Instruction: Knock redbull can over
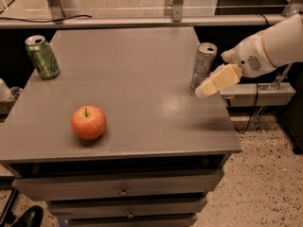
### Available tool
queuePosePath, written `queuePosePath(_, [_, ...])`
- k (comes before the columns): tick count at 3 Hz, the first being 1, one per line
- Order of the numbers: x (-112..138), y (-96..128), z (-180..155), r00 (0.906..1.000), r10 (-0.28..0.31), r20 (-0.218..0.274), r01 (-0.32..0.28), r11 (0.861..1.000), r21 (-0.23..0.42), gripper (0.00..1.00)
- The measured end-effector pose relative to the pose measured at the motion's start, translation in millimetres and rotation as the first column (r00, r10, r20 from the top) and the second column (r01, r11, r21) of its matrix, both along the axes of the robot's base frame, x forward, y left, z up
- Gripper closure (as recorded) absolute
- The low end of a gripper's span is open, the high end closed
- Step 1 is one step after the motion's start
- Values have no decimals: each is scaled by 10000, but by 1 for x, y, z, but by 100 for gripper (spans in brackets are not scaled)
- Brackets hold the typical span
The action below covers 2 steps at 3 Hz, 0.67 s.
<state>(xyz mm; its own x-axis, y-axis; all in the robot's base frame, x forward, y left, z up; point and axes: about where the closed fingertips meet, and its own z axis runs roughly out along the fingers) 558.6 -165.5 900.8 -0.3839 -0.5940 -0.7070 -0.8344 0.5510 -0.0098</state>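
Silver redbull can (203, 66) upright near table (142, 79) right edge; I see claw (205, 90) just beside it, on right; open or closed, I cannot tell.

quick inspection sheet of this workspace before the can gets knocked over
surface: grey table top, with drawers beneath
job's things: redbull can standing upright near the right edge
clutter: green can upright at the far left corner; apple front left
grippers: tool low at the redbull can's right side, tip over the table's right edge; cannot tell if it touches the can
cables: black cable along the rail behind the table
surroundings: speckled floor; black shoe at lower left
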Motion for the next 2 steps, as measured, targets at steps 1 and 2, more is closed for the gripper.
queuePosePath(1, [12, 19, 7, 9996, 31, 284, -74, 9885, 1510, 0])
queuePosePath(2, [16, 55, 27, 9974, 402, 595, -559, 9545, 2929, 0])
